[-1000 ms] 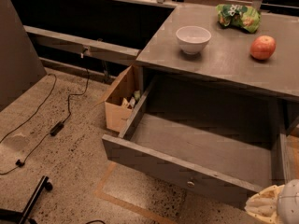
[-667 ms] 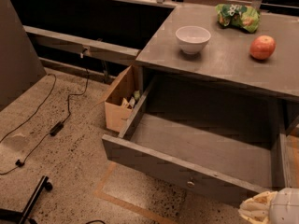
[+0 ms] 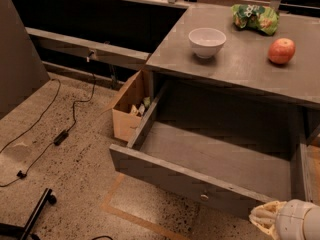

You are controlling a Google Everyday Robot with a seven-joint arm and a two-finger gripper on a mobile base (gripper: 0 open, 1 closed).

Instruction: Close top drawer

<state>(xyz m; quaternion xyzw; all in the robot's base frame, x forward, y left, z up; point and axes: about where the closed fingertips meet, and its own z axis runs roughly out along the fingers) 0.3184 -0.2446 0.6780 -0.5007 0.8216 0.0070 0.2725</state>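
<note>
Camera view: The top drawer [image 3: 215,159] stands pulled far out from under the grey counter [image 3: 240,66] in the centre of the frame, its deep flat-bottomed box bare. Its tall front panel slants from the middle left down toward the lower right. A small round knob [image 3: 204,197] sits low at the panel's centre.

The robot's gripper [image 3: 264,219], a pale cream tip on a white rounded body, pokes in at the bottom right corner. It sits just beside the right end of the front panel, on its outer side. Whether it touches the panel cannot be told, but it is closed.

The panel and its knob lie to the upper left of the gripper. The closing push would likely have to run across the panel's long axis, toward the upper right and back under the counter.

On the counter stand a white bowl [image 3: 206,41], a red apple [image 3: 281,51] and a green bag [image 3: 255,18]. A cardboard box [image 3: 125,111] rests on the speckled floor left of the drawer.
</note>
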